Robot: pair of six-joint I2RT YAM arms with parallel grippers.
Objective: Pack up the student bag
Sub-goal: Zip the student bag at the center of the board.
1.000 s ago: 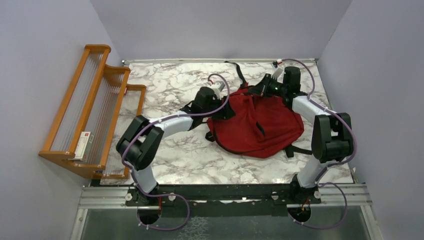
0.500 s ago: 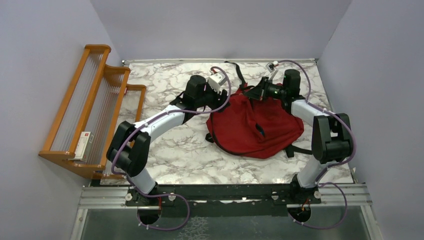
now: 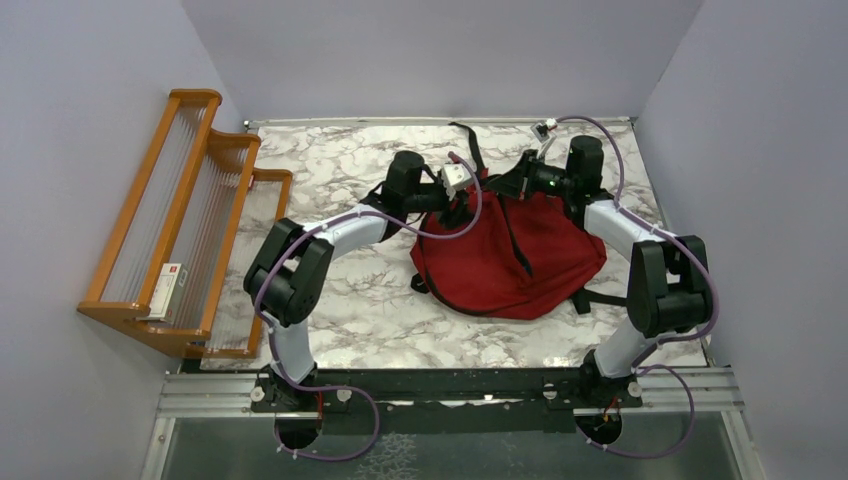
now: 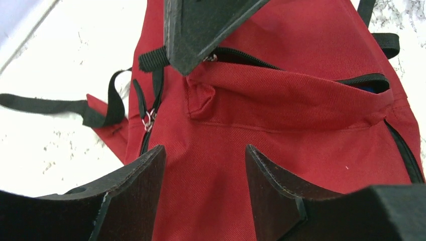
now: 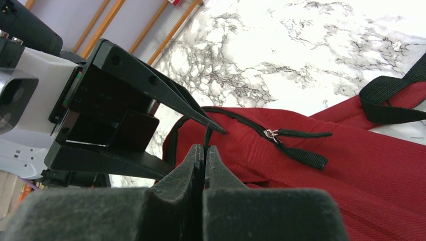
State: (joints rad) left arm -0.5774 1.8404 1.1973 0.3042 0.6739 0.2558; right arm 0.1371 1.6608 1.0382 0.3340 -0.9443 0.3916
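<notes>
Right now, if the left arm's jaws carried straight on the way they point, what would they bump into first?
Most likely the student bag: the left gripper aims at its red fabric just below the zip opening, near where the right gripper pinches the bag. Depth is hard to judge.

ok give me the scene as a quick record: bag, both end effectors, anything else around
bag: red, lying on the marble table, black straps spread
zip: partly open near the top
left end effector: open, at the bag's top, holding nothing
right end effector: shut on a thin black tab at the zip
rack: wooden, at the table's left edge
box: small, on the rack
</notes>
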